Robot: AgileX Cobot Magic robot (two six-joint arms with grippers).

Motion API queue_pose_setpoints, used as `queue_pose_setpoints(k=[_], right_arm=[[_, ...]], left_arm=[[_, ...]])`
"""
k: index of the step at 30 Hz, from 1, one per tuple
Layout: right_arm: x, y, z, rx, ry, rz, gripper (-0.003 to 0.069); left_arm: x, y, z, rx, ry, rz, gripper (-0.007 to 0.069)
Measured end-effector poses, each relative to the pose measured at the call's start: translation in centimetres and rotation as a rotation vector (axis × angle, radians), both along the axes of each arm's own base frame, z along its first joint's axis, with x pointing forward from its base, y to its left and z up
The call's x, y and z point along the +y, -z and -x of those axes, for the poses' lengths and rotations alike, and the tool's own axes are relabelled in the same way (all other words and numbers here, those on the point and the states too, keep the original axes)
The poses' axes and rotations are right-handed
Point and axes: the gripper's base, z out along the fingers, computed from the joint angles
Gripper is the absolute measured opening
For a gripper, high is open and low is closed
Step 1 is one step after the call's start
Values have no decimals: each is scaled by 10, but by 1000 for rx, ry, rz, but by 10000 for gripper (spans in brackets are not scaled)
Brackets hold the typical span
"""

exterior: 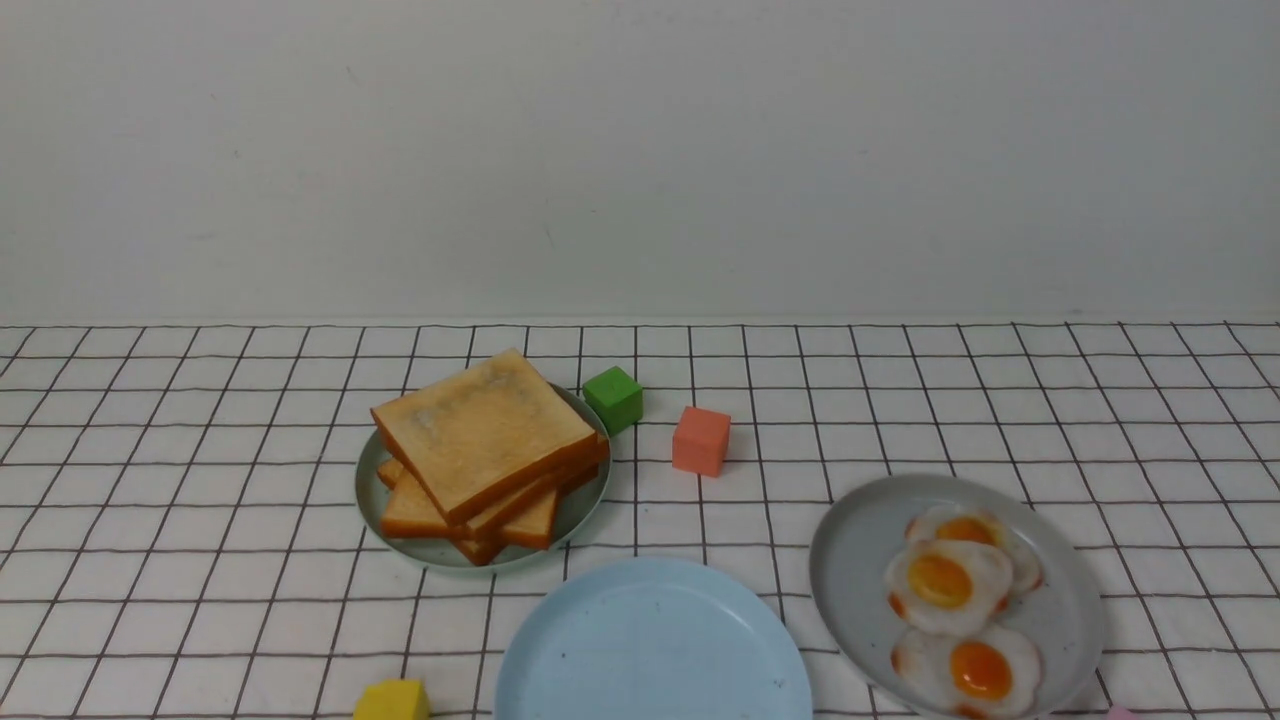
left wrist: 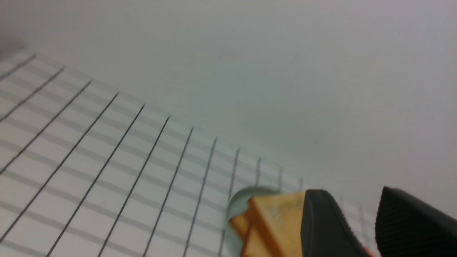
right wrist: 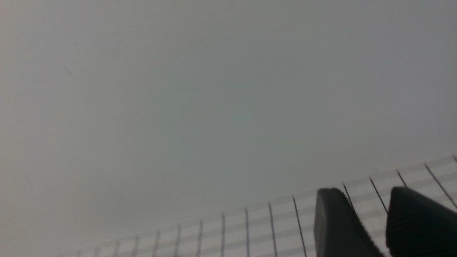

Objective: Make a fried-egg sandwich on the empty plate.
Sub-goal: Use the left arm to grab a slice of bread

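Observation:
The empty plate point(exterior: 650, 640), pale blue and bare, lies at the table's front centre. Behind it to the left, a pile of golden toast slices point(exterior: 485, 435) rests on a small pale green plate point(exterior: 583, 508). At the front right, a grey plate point(exterior: 860, 560) carries three fried eggs point(exterior: 940, 580) with orange yolks. No fried-egg sandwich is in view. Neither arm shows in the front view. My left gripper point(left wrist: 351, 200) stands open and empty, with the toast pile point(left wrist: 275, 221) beyond one finger. My right gripper point(right wrist: 364, 194) is also open, over bare checked cloth.
A green cube point(exterior: 613, 399) sits just right of the toast plate, and an orange cube point(exterior: 701, 440) lies further right. A yellow cube point(exterior: 392, 700) is at the front edge, left of the blue plate. A white wall bounds the table's far side.

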Motion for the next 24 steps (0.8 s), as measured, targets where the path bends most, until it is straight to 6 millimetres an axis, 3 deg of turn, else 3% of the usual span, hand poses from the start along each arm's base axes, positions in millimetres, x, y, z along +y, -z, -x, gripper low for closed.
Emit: queue_pose_setpoints(k=[2, 4, 11, 16, 18, 19, 20, 21, 23, 24], right_arm=[[1, 8, -7, 67, 5, 8, 241], [2, 22, -17, 190, 11, 14, 241], [18, 44, -32, 359, -54, 2, 241], [27, 51, -37, 406, -103, 38, 241], [29, 55, -39, 430, -123, 52, 241], [29, 55, -39, 432, -124, 54, 241], [29, 56, -39, 436, -129, 61, 241], [29, 56, -39, 436, -130, 62, 241], [29, 56, -39, 437, -132, 65, 241], [29, 56, -39, 437, -132, 65, 241]], left_arm=[[0, 10, -13, 73, 0, 2, 238], [0, 31, -40, 214, 2, 25, 238], [-9, 82, -105, 506, 43, 164, 238], [-17, 85, -152, 556, 146, 176, 238], [-21, 92, -185, 586, 208, 185, 238], [-22, 92, -187, 585, 211, 185, 238], [-25, 94, -208, 598, 257, 192, 238], [-25, 96, -209, 605, 259, 193, 238], [-28, 100, -238, 625, 323, 189, 238], [-29, 100, -240, 628, 327, 187, 238]])
